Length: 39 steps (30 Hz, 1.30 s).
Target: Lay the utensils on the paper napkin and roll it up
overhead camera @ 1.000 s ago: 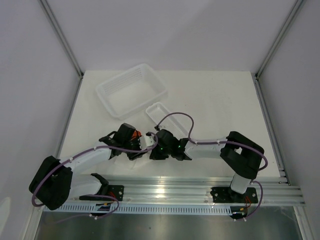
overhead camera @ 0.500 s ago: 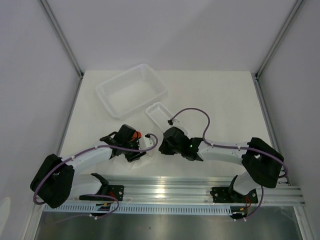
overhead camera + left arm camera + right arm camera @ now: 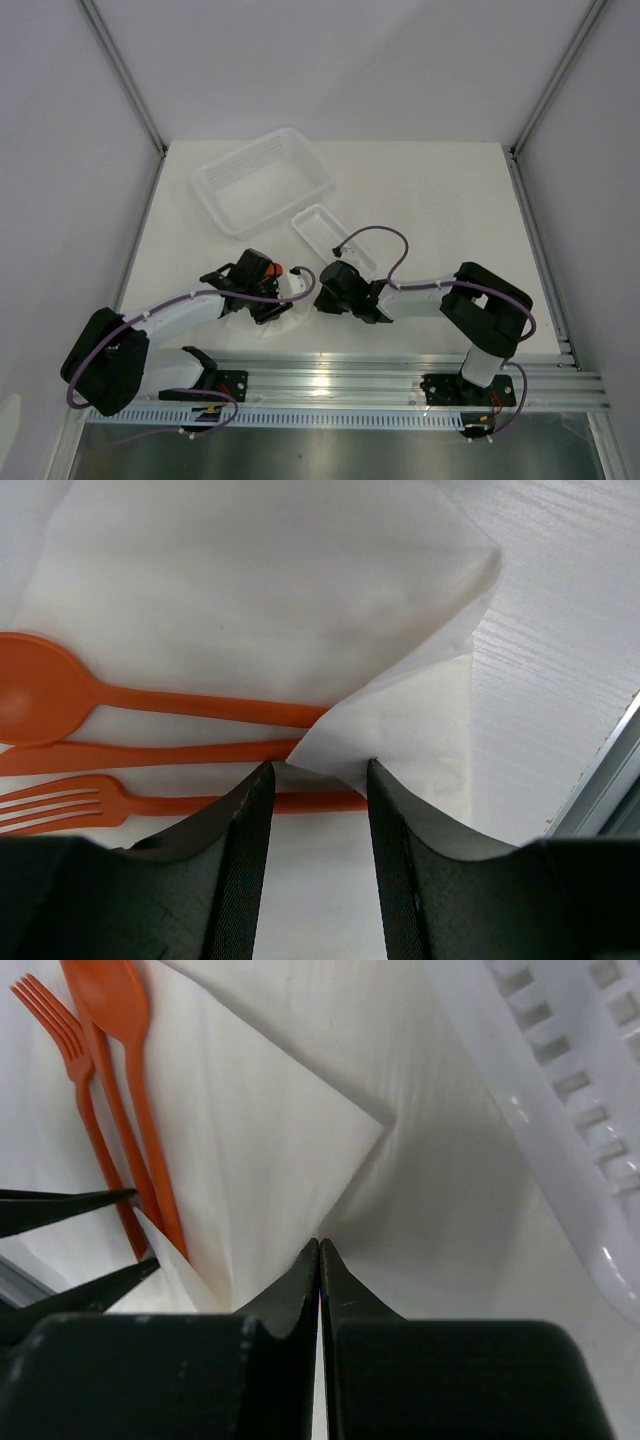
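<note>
The paper napkin [image 3: 260, 590] lies near the table's front edge, and one corner is folded over the utensils' handles. An orange spoon [image 3: 40, 695], a fork [image 3: 60, 805] and a third handle [image 3: 150, 755] lie side by side on it. My left gripper [image 3: 318, 770] is open, and its jaws straddle the folded corner without pinching it. My right gripper [image 3: 320, 1247] is shut and empty beside the napkin's [image 3: 250, 1130] raised edge. The spoon [image 3: 105, 990] and fork [image 3: 50, 1010] also show there. In the top view the left [image 3: 290, 292] gripper is over the napkin and the right one just beside it, and they hide most of it.
The small white tray [image 3: 322, 235] stands just beyond the right gripper. The large translucent basket [image 3: 262, 180] is at the back left. A slotted white plastic wall [image 3: 560, 1110] runs close on the right in the right wrist view. The metal rail [image 3: 600, 780] borders the near edge.
The right gripper has shifted slightly right and away from the left one. Its elbow swung out to the right and came back. The left arm has stayed still.
</note>
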### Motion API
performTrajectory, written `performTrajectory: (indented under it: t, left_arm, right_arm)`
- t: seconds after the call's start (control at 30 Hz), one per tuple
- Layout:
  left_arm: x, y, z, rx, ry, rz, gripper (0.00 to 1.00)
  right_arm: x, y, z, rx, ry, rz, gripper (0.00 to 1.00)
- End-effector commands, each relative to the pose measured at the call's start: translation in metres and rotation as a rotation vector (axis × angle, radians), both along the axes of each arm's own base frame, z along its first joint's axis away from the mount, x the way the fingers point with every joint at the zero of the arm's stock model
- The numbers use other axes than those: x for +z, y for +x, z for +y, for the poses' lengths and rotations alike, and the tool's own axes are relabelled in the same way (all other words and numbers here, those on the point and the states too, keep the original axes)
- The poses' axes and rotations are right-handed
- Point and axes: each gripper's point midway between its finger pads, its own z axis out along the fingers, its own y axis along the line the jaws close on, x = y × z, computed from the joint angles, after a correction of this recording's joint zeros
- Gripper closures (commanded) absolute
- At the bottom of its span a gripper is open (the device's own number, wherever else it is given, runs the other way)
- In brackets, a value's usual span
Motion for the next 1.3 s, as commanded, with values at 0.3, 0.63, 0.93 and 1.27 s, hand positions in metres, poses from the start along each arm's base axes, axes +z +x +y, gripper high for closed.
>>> performTrajectory:
  t: [0.3, 0.63, 0.93, 1.27]
  left_arm:
    - [-0.003, -0.001, 0.006, 0.014, 0.031, 0.016, 0.55]
    - [-0.003, 0.0, 0.007, 0.023, 0.034, 0.01, 0.55]
    - [-0.002, 0.001, 0.006, 0.028, 0.03, 0.007, 0.56]
    - [0.001, 0.0, 0.006, 0.029, 0.028, 0.009, 0.58]
  right_arm:
    - [0.006, 0.016, 0.023, -0.027, 0.289, -0.059, 1.0]
    - [0.043, 0.01, 0.066, 0.139, 0.39, -0.151, 1.0]
    - [0.04, -0.006, 0.077, 0.195, 0.408, -0.101, 1.0]
    - [0.032, -0.027, 0.094, 0.288, 0.375, -0.042, 1.0]
